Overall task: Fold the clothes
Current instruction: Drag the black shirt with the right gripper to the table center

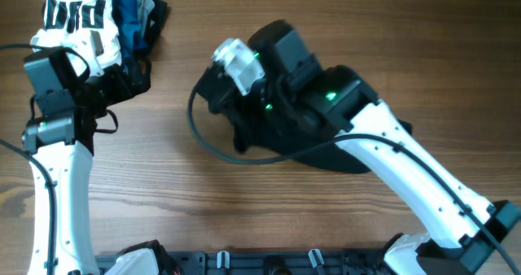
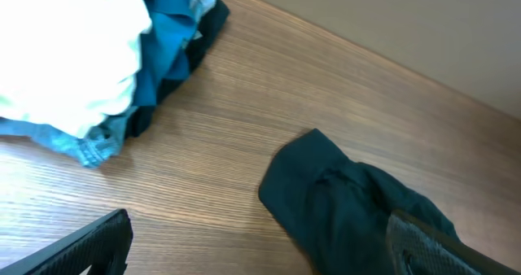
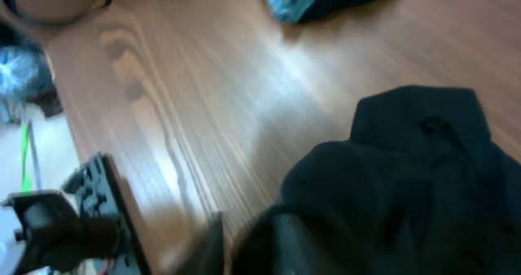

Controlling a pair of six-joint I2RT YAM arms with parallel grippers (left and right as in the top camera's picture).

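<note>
Left wrist view, bottom edge: left claw [image 2: 260, 230] has its jaws wide apart with nothing between them, only bare brown wood-grain surface [image 2: 244, 120] and part of the black garment below. By its right-hand finger, lower right of frame, is the black soft fabric garment [image 2: 350, 202]. It's bunched, with one rounded lobe poking toward frame centre.

Right wrist view: right claw [image 3: 248, 244] is at the bottom edge, blurred and dark against dark cloth. Cannot tell if it's apart, together or pinching fabric. The same garment fills the lower right of that frame, rumpled and full of ridges and creases.

Overhead: garment sits centre to centre-right, mostly hidden under the right arm. A dark edge shows below the forearm. Left arm is at the left edge, well apart from the garment.

Farthest, upper left corner of overhead: a heap of white black-striped cloth [image 1: 77, 19] and blue cloth pieces [image 1: 130, 19], apart from the black garment. Not our job.

Status, my read: zero folds done. Garment is a lump, not laid flat, with no clean edge or sleeve showing. Left to do: spread it flat, smooth it, then make all the folds. Basically at the start.
</note>
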